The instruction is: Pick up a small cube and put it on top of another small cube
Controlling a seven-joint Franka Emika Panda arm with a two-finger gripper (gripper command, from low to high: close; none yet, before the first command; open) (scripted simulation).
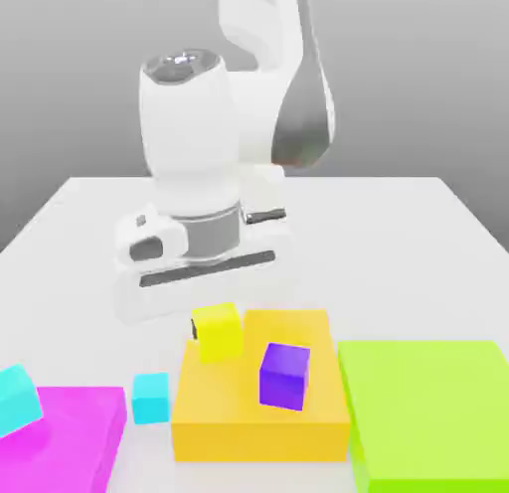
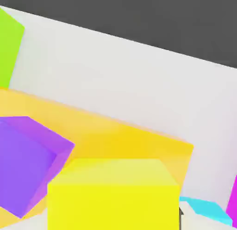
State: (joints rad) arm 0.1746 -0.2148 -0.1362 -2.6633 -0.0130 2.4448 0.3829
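Yellow shows between the jaws: we see them closed on the small yellow cube point(image 1: 219, 334), over the rear-left part of the orange block point(image 1: 260, 441) in the exterior view. We judge the grasp done, though we cannot tell whether the cube has lifted clear. Stacking remains: the purple cube point(image 1: 284, 378), at its four o'clock, sits on the block and makes a likely base, so carrying, lowering and releasing are left.

Cube point(image 1: 284, 378) on middle block point(image 1: 221, 407); slab point(image 1: 427, 407) at exterior view's right.
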